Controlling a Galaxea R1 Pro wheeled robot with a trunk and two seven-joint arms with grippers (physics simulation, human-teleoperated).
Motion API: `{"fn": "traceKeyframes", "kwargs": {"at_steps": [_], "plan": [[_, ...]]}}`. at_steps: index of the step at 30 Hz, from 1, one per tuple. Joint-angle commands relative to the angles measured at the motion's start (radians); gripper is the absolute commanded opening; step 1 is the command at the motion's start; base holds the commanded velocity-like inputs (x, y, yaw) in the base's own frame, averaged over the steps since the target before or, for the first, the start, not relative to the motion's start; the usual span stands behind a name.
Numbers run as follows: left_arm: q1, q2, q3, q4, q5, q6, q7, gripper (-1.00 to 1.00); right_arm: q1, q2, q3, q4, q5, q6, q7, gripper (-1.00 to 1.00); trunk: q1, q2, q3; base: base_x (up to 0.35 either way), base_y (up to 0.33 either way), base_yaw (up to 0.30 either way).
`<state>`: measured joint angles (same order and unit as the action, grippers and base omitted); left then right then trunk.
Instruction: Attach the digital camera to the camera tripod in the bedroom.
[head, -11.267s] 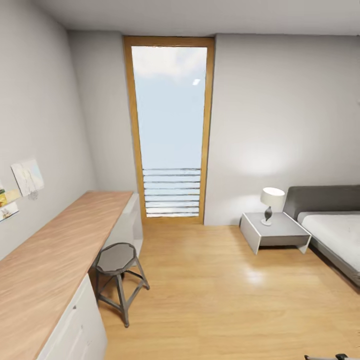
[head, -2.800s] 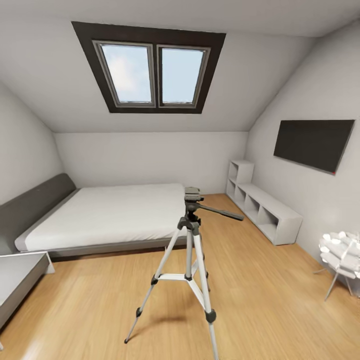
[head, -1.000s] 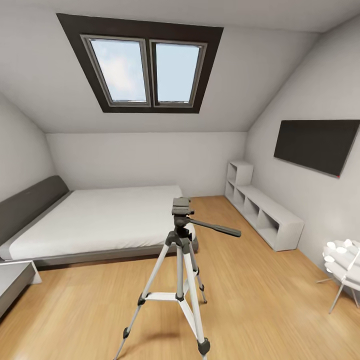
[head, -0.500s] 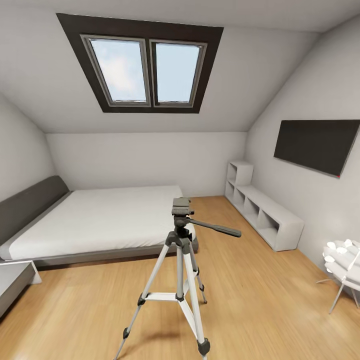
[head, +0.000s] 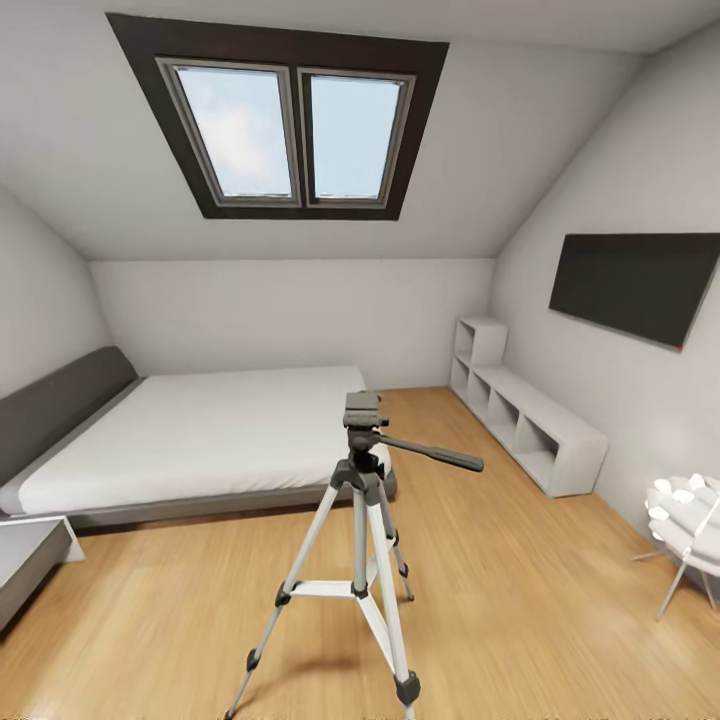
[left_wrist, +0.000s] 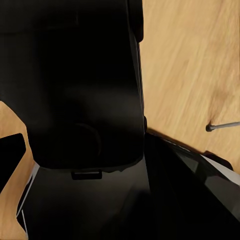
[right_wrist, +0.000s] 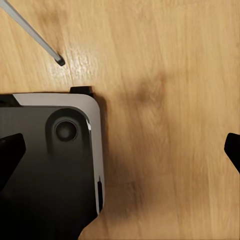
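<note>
Standing on the bedroom floor (head: 520, 600), the tripod (head: 362, 500) has no camera mounted yet; pincer states cannot be told.

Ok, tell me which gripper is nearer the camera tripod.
The right gripper. The right gripper hangs open above the floor with a foot of the camera tripod ahead of it; the left gripper hangs low too, another foot off to its side. The right one looks nearer.

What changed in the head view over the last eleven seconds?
The camera turned away from the tall window, desk and stool to face the attic end of the room; the camera tripod came into view and now stands nearer, centred before the bed. In the last second the view only tilted slightly. The tripod head carries nothing, as before.
</note>
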<state>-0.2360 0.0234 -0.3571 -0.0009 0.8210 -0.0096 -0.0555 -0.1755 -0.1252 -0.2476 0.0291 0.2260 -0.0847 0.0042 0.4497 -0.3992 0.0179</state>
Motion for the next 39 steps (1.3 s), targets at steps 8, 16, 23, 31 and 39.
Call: {"fn": "traceKeyframes", "kwargs": {"at_steps": [8,16,23,31,39], "plan": [[0.0,0.0,-0.008,0.001,0.007,-0.001,-0.004,-1.0,-0.001,-0.001,-0.009,0.003,0.009,-0.006,0.0,1.0,0.0,-0.001,-0.013,0.0,0.0,0.0],[0.0,0.0,-0.008,0.001,0.007,-0.001,-0.004,-1.0,-0.001,-0.001,-0.009,0.003,0.009,-0.006,0.0,1.0,0.0,-0.001,-0.026,0.0,0.0,0.0],[0.0,0.0,-0.008,0.001,0.007,-0.001,-0.004,-1.0,-0.001,-0.002,-0.009,0.003,0.009,-0.006,0.0,1.0,0.0,-0.001,-0.037,-0.001,0.0,0.0],[0.0,0.0,-0.008,0.001,0.007,-0.001,-0.004,-1.0,-0.001,-0.001,-0.009,0.003,0.009,-0.006,0.0,1.0,0.0,-0.001,-0.05,-0.157,0.0,0.0],[0.0,0.0,-0.008,0.001,0.007,-0.001,-0.004,-1.0,-0.001,-0.001,-0.009,0.003,0.009,-0.006,0.0,1.0,0.0,-0.001,-0.063,-0.026,0.0,0.0]]}}
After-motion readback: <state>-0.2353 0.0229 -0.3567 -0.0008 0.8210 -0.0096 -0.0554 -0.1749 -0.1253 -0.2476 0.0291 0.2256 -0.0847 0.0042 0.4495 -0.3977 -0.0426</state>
